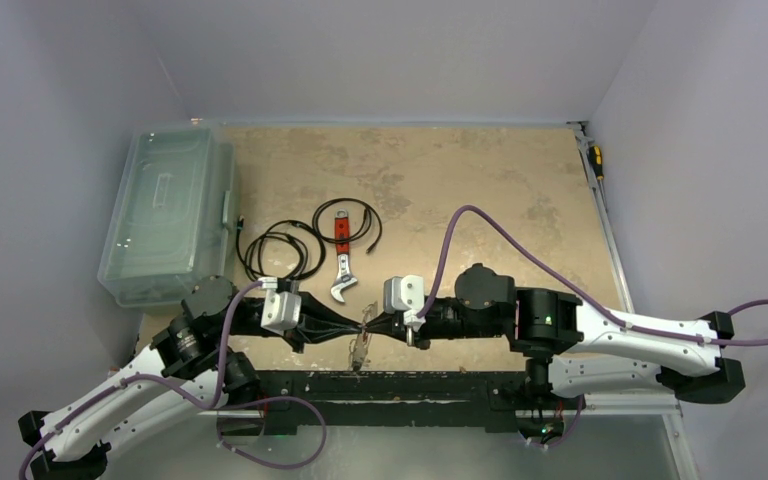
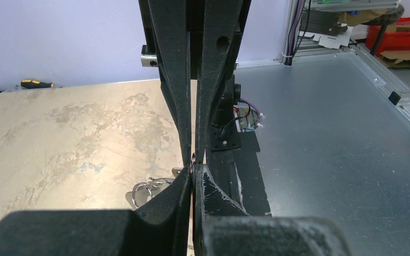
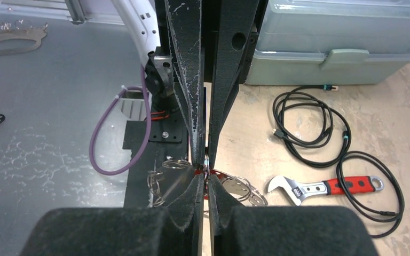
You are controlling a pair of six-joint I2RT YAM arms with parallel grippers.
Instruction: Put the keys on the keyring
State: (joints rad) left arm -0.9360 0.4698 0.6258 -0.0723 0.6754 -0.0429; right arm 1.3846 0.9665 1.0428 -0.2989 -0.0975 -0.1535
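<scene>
Keyring (image 2: 192, 159): thin wire pinched by pressed-together left fingers (image 2: 219, 197). Right fingers (image 3: 186, 198): nearly closed, tip-to-tip with left. Keyring plate with its rings: held up in the air at the fingertips.

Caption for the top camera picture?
The left hand and right hand meet tip to tip at the keyring plate, wrench and cables behind.

Left gripper (image 1: 353, 329) meets right gripper (image 1: 371, 327) at keyring plate.

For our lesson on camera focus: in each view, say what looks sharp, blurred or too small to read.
Top external: soft, even light, keyring plate's rings too small to resolve. Left wrist: left fingers blurred up close, tabletop sharp. Right wrist: right fingers blurred, wrench sharp.
</scene>
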